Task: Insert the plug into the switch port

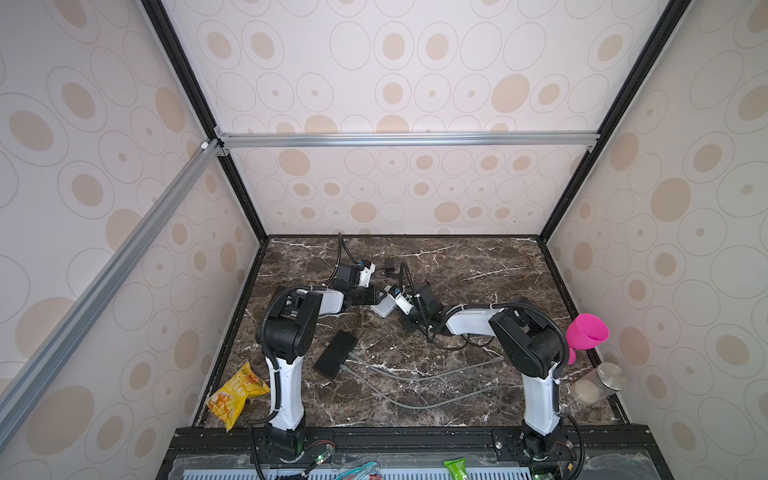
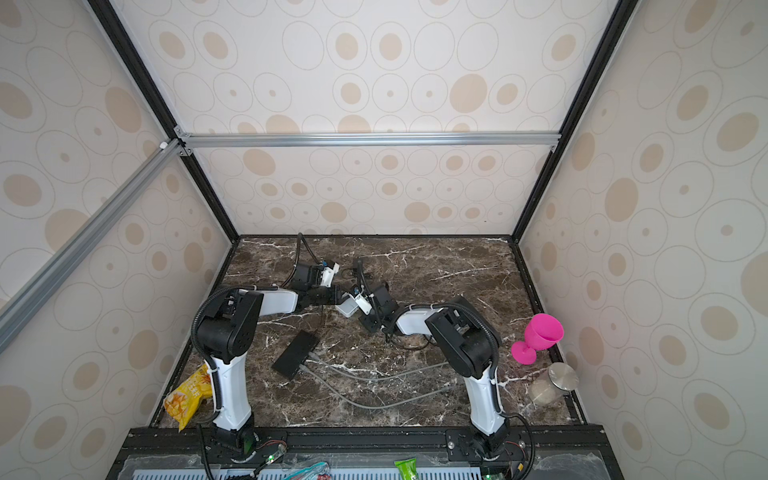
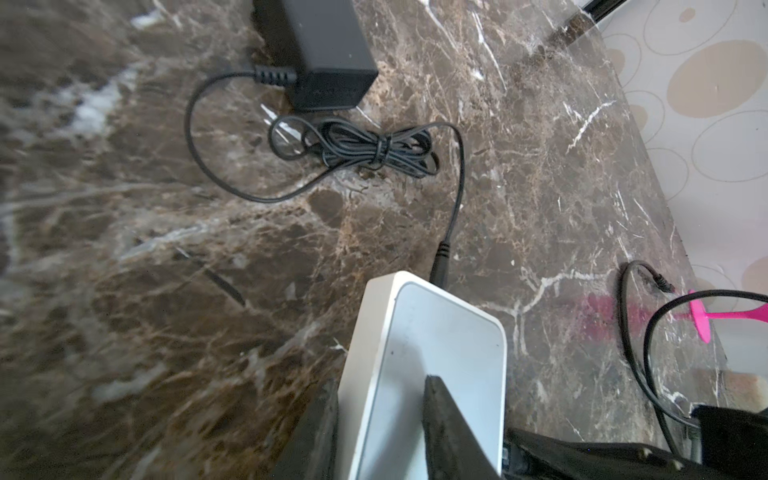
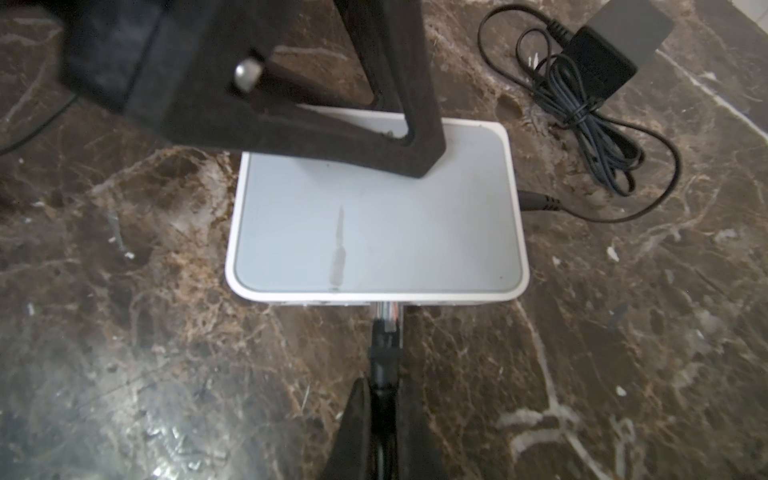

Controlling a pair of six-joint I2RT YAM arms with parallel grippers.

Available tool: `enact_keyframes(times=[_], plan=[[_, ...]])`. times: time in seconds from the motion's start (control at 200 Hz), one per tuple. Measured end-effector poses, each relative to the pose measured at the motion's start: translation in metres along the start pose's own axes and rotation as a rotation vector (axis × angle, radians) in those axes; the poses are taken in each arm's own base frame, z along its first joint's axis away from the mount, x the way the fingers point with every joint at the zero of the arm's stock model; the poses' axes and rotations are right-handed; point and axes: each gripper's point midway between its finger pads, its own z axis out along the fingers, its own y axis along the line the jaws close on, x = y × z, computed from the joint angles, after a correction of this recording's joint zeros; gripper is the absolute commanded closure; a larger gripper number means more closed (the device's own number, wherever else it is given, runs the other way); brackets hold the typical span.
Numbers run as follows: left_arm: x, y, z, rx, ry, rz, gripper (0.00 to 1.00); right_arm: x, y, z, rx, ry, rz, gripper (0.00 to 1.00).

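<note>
Two things were hidden from me wherever I looked: the port itself, and how deep the plug sat. In the right wrist view the plug [image 4: 386,318], clear-tipped with a black boot, had its tip at the near edge of the switch [image 4: 374,232]. The ports lay under the lip of the white casing, so I could not tell whether it was seated or only touching. The right gripper [image 4: 383,390] was pinched narrow on the plug's boot, its fingers cut off by the frame edge. In both top views the switch [image 1: 382,308] [image 2: 345,308] showed only as a small white corner between the two wrists, near the middle of the marble table [image 1: 478,266], and the plug was hidden behind the right arm's wrist. The left gripper [image 3: 382,399] clamped the switch, its jaws held partly apart by the casing. One finger [image 3: 444,415] lay over the pale top face; the other ran down by the white side wall, too blurred to show its contact. Only the wrist views showed plainly the black power adapter [image 3: 328,54] and its bundled cord [image 3: 374,149] lying near the switch, with the cord's barrel end [image 3: 439,257] meeting the switch's side. The left wrist view caught just the foot of the pink goblet [image 3: 702,318], which a top view showed whole [image 1: 586,332] at the table's right edge.
</note>
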Motion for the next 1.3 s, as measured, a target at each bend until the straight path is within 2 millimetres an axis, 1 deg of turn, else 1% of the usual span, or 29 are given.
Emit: enact_keyframes(times=[0.38, 0.57, 0.735, 0.84, 0.985, 1.085, 1.145, 1.301], plan=[[-0.005, 0.002, 0.002, -0.007, -0.008, 0.024, 0.66, -0.005, -0.002, 0.004, -0.027, -0.038, 0.016, 1.00], [-0.001, 0.001, 0.003, -0.002, -0.012, 0.027, 0.66, -0.005, -0.002, 0.004, -0.031, -0.040, 0.015, 1.00], [0.001, -0.003, 0.006, -0.001, -0.008, 0.045, 0.66, -0.003, -0.003, 0.003, -0.033, -0.045, 0.010, 1.00], [0.007, -0.015, 0.011, 0.016, 0.010, 0.072, 0.66, 0.008, -0.003, -0.008, -0.038, -0.054, 0.003, 1.00], [0.028, -0.046, 0.020, 0.071, 0.058, 0.117, 0.66, 0.033, 0.005, -0.035, -0.050, -0.028, -0.013, 1.00], [0.041, -0.062, 0.023, 0.092, 0.083, 0.143, 0.66, 0.045, 0.009, -0.047, -0.056, -0.011, -0.026, 1.00], [0.044, -0.066, 0.024, 0.089, 0.085, 0.155, 0.66, 0.048, 0.010, -0.050, -0.058, -0.003, -0.035, 1.00], [0.045, -0.068, 0.025, 0.072, 0.078, 0.175, 0.66, 0.048, 0.010, -0.050, -0.057, -0.001, -0.054, 1.00]])
